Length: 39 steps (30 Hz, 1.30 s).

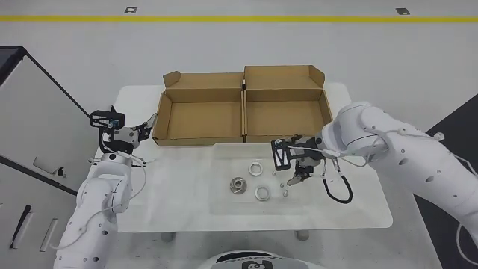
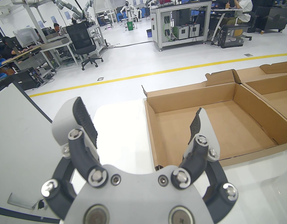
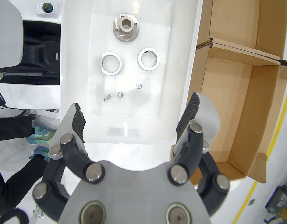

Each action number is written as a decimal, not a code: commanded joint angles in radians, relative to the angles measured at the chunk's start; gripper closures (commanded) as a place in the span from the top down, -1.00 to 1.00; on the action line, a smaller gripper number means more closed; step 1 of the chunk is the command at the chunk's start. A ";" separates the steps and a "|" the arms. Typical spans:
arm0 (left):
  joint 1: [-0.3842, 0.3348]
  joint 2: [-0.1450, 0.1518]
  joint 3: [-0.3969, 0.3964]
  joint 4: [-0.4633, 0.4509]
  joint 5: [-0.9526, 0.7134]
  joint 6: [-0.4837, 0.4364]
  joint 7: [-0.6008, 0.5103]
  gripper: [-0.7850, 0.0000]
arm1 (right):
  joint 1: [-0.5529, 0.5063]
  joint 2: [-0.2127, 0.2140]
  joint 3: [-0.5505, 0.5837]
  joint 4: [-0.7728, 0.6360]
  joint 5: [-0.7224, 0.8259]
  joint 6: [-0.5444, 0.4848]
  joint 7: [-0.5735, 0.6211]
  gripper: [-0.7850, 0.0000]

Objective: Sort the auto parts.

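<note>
Judged solid metal: heavy for its bulk, stiff, slick. Flanged hub (image 3: 126, 27) best pinched across the raised boss, not the thin flange. Lying flat in the white tray, boss up; just beside the hub a ring (image 3: 111, 62) and a second ring (image 3: 149, 59), small bolts (image 3: 120, 94) beyond those. Right hand (image 3: 135, 108) spread wide, empty, hovering past the bolts from the hub, touching nothing. Left hand (image 2: 138, 111) likewise wide and empty, well apart from the hub, beside the left box (image 2: 192, 94).

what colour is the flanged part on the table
Silver, bare metal; the flanged part shows best in the right wrist view.
</note>
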 commanded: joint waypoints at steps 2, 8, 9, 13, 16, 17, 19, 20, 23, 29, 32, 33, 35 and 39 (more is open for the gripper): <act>0.000 0.000 0.000 0.000 0.000 0.000 0.000 1.00 | 0.014 -0.011 -0.033 0.010 -0.014 0.000 0.000 1.00; 0.000 0.000 0.000 0.000 0.000 0.000 0.000 1.00 | 0.026 -0.032 -0.087 0.034 -0.037 -0.001 -0.001 1.00; 0.000 0.000 0.000 0.000 0.000 0.000 0.000 1.00 | 0.028 -0.035 -0.094 0.035 -0.044 -0.001 -0.001 1.00; 0.000 0.000 0.000 0.000 0.000 0.000 0.000 1.00 | 0.030 -0.047 -0.110 0.046 -0.070 -0.002 -0.004 1.00; 0.000 0.000 0.000 0.000 0.000 0.000 0.000 1.00 | 0.028 -0.054 -0.118 0.052 -0.084 -0.001 -0.007 1.00; 0.000 0.000 0.000 0.000 0.000 0.000 0.000 1.00 | 0.027 -0.056 -0.121 0.054 -0.090 -0.001 -0.009 1.00; 0.000 0.000 0.000 0.000 0.000 0.000 0.000 1.00 | 0.024 -0.060 -0.125 0.057 -0.101 -0.001 -0.011 1.00; 0.000 0.000 0.000 0.000 0.000 0.000 0.000 1.00 | 0.023 -0.062 -0.128 0.058 -0.107 -0.002 -0.011 1.00; 0.000 0.000 0.000 0.000 0.000 0.000 0.000 1.00 | 0.018 -0.067 -0.134 0.057 -0.126 -0.004 -0.014 1.00; 0.000 0.000 0.000 0.000 0.000 0.000 0.000 1.00 | 0.005 -0.069 -0.143 0.051 -0.152 -0.014 -0.014 1.00; 0.000 0.000 0.000 0.000 0.000 0.000 0.000 1.00 | -0.001 -0.066 -0.150 0.042 -0.167 -0.015 -0.015 1.00; 0.000 0.000 0.000 0.000 0.000 0.000 0.000 1.00 | -0.003 -0.064 -0.154 0.039 -0.174 -0.017 -0.017 1.00; 0.000 0.000 0.000 0.000 0.000 0.000 0.000 1.00 | -0.002 -0.061 -0.151 0.038 -0.184 -0.004 -0.013 1.00; 0.000 0.000 0.000 0.000 0.000 0.000 0.000 1.00 | -0.002 -0.061 -0.151 0.038 -0.184 -0.004 -0.013 1.00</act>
